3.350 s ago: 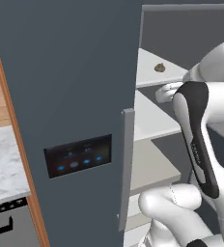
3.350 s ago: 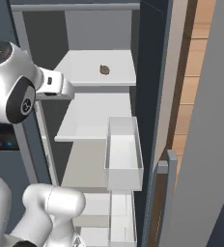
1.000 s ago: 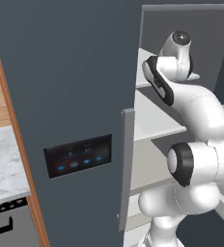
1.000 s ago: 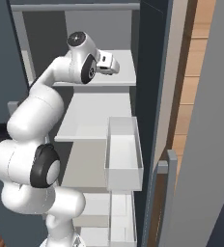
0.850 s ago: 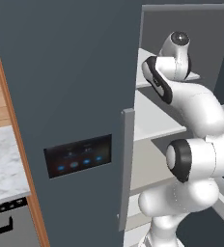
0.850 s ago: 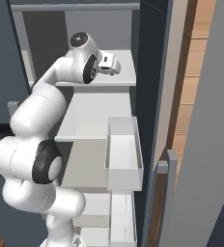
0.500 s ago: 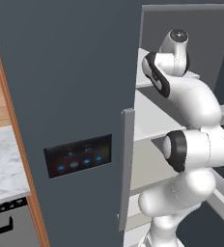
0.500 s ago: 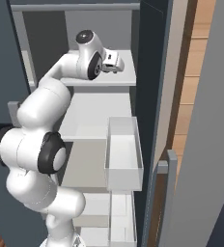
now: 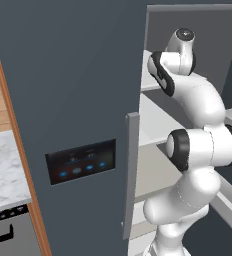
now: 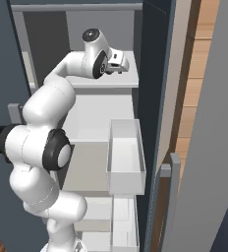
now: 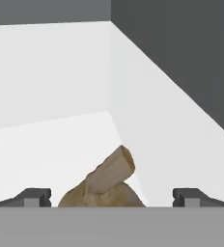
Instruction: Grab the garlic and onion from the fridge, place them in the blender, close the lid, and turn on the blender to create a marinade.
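The slate-grey fridge (image 9: 78, 75) stands with its compartment open. My arm reaches up onto the white top shelf (image 10: 111, 81). The gripper (image 10: 122, 64) hovers low over that shelf near its right side. In the hand view the garlic (image 11: 106, 185), a tan lumpy bulb with a stubby stem, lies on the shelf between my two fingertips (image 11: 36, 197). The gripper (image 11: 118, 197) is open, with its jaws wide on either side of the garlic and not touching it. The onion, blender and lid are out of view.
A white door bin (image 10: 126, 157) juts out below the shelf at my right. The fridge's side wall (image 11: 181, 96) runs close by the garlic. A door with a grey handle (image 10: 174, 177) stands open at the right. The marble counter (image 9: 3, 175) lies far left.
The arm has reached forward from a folded pose over the top shelf. Over the last second the hand has edged slightly deeper in over the shelf towards the garlic, with its jaws open throughout.
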